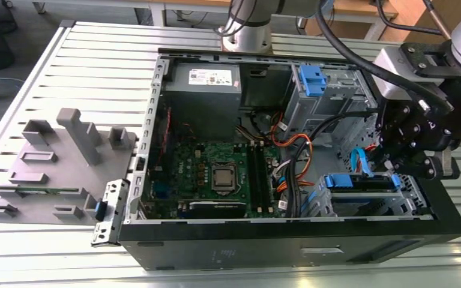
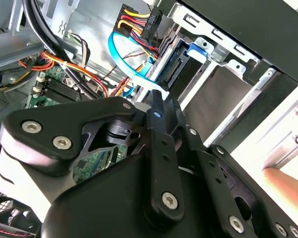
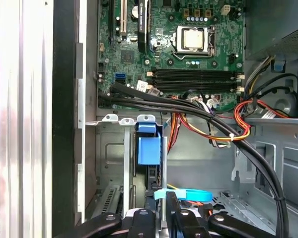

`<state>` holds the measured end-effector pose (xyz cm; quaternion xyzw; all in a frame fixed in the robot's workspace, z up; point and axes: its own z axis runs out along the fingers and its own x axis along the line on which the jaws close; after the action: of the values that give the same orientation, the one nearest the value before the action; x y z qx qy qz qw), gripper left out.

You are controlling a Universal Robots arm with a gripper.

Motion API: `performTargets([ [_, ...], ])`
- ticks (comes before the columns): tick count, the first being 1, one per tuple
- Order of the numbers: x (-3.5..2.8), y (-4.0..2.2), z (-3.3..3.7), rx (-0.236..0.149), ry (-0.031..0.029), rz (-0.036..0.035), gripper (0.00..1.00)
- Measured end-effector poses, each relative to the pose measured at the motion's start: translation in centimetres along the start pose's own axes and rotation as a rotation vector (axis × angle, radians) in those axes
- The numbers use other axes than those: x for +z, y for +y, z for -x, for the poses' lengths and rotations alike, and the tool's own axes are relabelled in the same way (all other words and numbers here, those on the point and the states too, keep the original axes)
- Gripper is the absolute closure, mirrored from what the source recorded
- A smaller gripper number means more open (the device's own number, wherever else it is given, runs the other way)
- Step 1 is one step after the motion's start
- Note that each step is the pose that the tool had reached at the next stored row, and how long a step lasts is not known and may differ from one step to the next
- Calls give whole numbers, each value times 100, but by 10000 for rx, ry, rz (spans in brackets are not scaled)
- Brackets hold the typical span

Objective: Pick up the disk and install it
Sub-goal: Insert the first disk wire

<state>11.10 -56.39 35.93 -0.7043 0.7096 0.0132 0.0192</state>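
Exterior view: disk point(image 1: 360, 182) (bay-seated) beneath gripper point(image 1: 407, 161).

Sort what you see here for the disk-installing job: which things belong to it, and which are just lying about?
Belongs to the job:
the disk in its blue bracket
the drive cage it sits in
the gripper, close by the disk

Just lying about:
grey fixture plate beside the case
motherboard
grey power supply box

The black gripper point(image 1: 413, 157) hangs from the arm point(image 1: 455, 54), pointing down just above the computer case's point(image 1: 295, 252) lower drive bay.
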Motion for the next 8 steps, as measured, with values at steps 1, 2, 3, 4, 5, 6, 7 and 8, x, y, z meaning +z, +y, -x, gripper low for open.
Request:
performTargets([
  [1,-1,-12,-1,1,2,0,76],
  [2,0,-29,-1,2,1,0,76],
  [3,0,-49,0,1,1,1,76],
  [4,0,-68,0,2,2,3,76],
  [5,1,-86,0,2,1,4,76],
  [6,3,-101,0,9,0,4,76],
  [7,5,-113,1,27,-1,3,76],
  [8,5,-119,1,50,0,2,76],
])
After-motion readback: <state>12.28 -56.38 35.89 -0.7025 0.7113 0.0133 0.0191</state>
